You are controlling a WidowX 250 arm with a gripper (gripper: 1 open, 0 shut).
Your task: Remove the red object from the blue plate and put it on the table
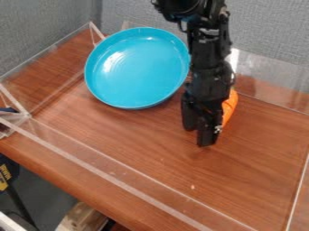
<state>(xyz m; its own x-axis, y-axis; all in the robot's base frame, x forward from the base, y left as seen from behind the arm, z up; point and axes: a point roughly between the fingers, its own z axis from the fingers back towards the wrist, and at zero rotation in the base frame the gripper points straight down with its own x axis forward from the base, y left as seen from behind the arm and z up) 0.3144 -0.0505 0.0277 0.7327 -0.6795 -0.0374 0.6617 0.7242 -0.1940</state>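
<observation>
The red object (229, 106), a small orange-red carrot toy, lies on the table (133, 144) just right of the blue plate (135, 67), partly hidden behind my gripper. My gripper (201, 132) hangs straight down in front of it, its black fingers (210, 133) spread and nothing held between them. The fingertips are close to the tabletop, a little left of and in front of the carrot. The blue plate is empty and rests tilted at the back of the table.
Low clear acrylic walls (108, 162) edge the table on all sides. A grey padded panel (49, 23) stands behind. The arm (200, 36) rises from the gripper over the plate's right rim.
</observation>
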